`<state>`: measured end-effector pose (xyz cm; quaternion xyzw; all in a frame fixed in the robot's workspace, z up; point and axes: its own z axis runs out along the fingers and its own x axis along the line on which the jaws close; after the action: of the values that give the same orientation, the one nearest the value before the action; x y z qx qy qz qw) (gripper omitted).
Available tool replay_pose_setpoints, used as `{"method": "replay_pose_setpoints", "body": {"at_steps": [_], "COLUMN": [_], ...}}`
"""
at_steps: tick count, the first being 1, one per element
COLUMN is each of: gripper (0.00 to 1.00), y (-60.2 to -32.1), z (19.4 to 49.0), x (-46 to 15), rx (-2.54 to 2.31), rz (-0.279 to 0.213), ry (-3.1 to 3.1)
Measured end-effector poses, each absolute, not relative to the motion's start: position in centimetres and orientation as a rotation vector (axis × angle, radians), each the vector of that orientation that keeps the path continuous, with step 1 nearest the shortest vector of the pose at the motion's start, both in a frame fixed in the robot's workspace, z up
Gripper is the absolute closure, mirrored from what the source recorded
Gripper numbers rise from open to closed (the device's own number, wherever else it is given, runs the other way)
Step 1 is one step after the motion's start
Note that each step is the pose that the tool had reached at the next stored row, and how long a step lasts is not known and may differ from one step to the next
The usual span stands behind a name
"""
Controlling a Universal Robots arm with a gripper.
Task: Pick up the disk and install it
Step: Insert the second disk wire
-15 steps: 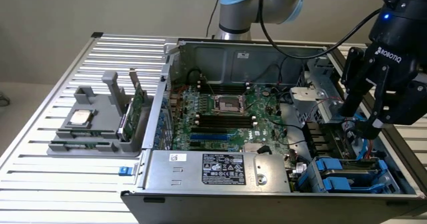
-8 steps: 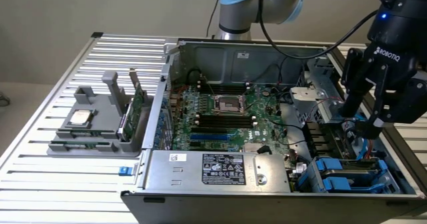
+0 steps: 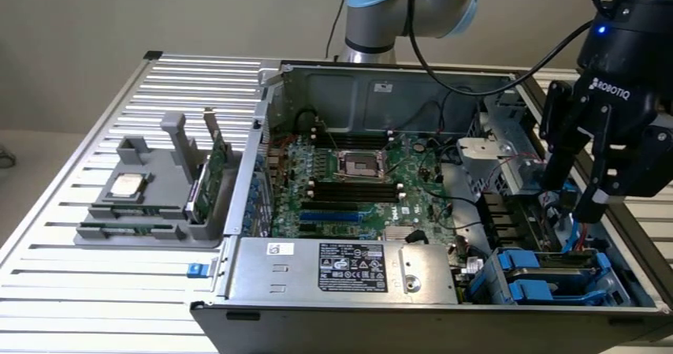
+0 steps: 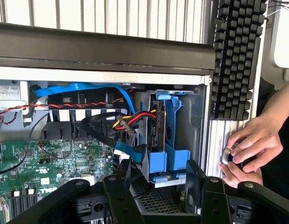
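The disk (image 3: 551, 264) sits on edge in the drive bay at the exterior view's lower right corner of the open computer case (image 3: 315, 271), framed by its blue carrier bracket (image 4: 168, 158). Only its dark edge (image 4: 156, 122) shows in the wrist view, with red, yellow and black wires next to it. My gripper (image 3: 569, 202) hangs above the bay, open, its two dark fingers (image 4: 120, 186) spread to either side of the blue carrier and apart from it. Nothing is between them.
A grey tray (image 3: 147, 228) on the slatted table at the exterior view's left holds a silver CPU chip (image 3: 126, 184) and a green card (image 3: 216, 173). Blue cables (image 4: 84, 88) cross the case. Beyond the case wall lie a black keyboard (image 4: 237, 56) and a person's hand (image 4: 251, 144).
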<state>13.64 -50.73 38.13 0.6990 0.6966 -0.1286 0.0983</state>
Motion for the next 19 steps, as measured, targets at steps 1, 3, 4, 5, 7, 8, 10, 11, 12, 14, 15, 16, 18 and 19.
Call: {"method": "replay_pose_setpoints", "body": {"at_steps": [1, 3, 4, 5, 7, 8, 10, 11, 12, 14, 15, 16, 18, 19], "gripper": [0.4, 0.4, 0.4, 0.4, 0.4, 0.4, 0.4, 0.4, 0.4, 0.4, 0.4, 0.4, 0.4, 0.4], "y": [-50.71, -50.7, -50.7, -50.7, -50.7, -50.7, -50.7, -50.69, -50.69, -50.69, -50.69, -50.69, -50.7, -50.69], "z": [38.1, 38.06, 38.04, 38.03, 38.01, 38.01, 38.01, 38.0, 37.98, 37.94, 37.91, 37.87, 37.8, 37.77], "x": [13.64, 13.64, 13.64, 13.64, 13.64, 13.64, 13.64, 13.64, 13.64, 13.63, 13.64, 13.64, 13.64, 13.64], "rx": [2.068, 2.068, 2.068, 2.069, 2.069, 2.069, 2.069, 2.07, 2.071, 2.073, 2.074, 2.075, 2.076, 2.077], "rz": [-0.378, -0.375, -0.374, -0.373, -0.373, -0.374, -0.378, -0.378, -0.378, -0.375, -0.372, -0.369, -0.363, -0.359], "ry": [2.059, 2.056, 2.053, 2.051, 2.045, 2.041, 2.033, 2.029, 2.025, 2.018, 2.015, 2.012, 2.006, 2.003]}}
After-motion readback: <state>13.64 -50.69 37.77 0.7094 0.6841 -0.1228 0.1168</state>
